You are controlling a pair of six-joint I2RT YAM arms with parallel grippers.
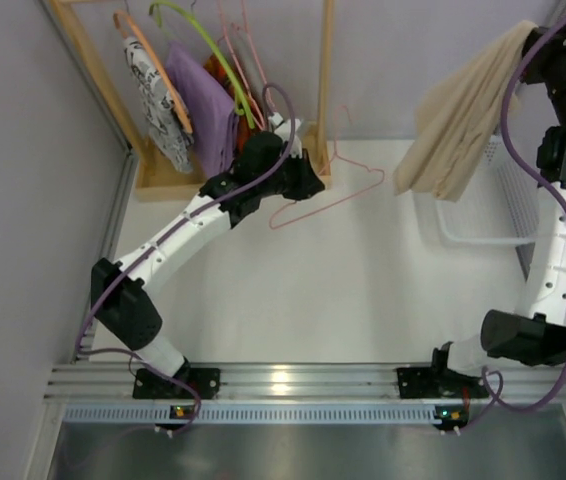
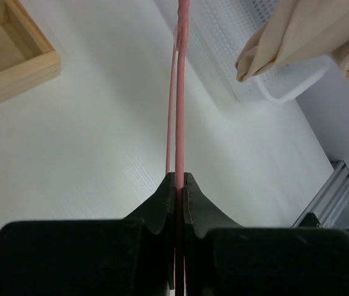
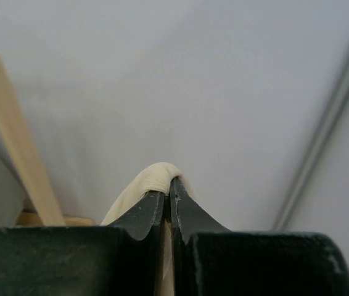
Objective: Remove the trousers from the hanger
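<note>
Pinching the hanger (image 2: 180, 92) between the pressed-together jaws of the left gripper (image 2: 179, 180). Holding the trousers (image 1: 463, 110) above the basket (image 1: 483, 241), clear of the hanger, clamped by 1 fold in the right gripper (image 3: 169, 186). Might slip out on a quick swing and land outside.

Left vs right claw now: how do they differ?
Left claw is shut on the thin pale-pink wire hanger, near the wooden rack; right claw is shut on the soft beige cloth trousers, hanging over the white perforated basket. Both are closed, each holding one item.
</note>
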